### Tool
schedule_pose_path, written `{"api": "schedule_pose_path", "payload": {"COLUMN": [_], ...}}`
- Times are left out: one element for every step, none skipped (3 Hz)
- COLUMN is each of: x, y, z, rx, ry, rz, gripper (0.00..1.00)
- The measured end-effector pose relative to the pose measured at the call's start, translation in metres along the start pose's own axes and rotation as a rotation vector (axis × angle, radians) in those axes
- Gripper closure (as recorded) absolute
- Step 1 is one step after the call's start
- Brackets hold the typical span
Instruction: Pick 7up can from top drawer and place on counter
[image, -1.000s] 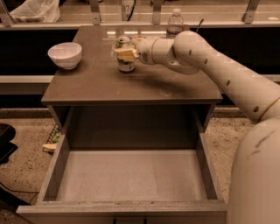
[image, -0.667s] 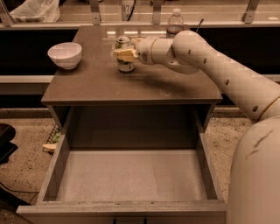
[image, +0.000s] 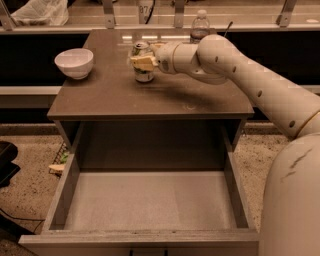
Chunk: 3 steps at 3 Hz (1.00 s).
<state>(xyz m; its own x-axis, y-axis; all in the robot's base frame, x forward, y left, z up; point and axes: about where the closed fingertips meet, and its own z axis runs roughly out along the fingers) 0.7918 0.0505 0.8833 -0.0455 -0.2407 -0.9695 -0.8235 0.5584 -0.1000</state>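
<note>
The 7up can stands upright on the counter, near its back middle. My gripper reaches in from the right, with one pale finger across the can's front and the other behind it, opening around the can. The can's base rests on the counter top. The top drawer is pulled fully open below, and its grey floor holds nothing.
A white bowl sits on the counter's back left corner. A clear water bottle stands on the counter at the back right. My arm spans the right side of the counter. A speckled floor lies either side of the cabinet.
</note>
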Motion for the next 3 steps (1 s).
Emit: {"api": "schedule_pose_path", "payload": {"x": [0.0,0.0,0.0], "y": [0.0021,0.0037,0.0037], "z": [0.0023,0.0041,0.0042], "rx": [-0.004,-0.008,-0.008], "ry": [0.0,0.0,0.0], "rz": [0.0,0.001,0.001], "gripper": [0.08,0.0,0.0]}}
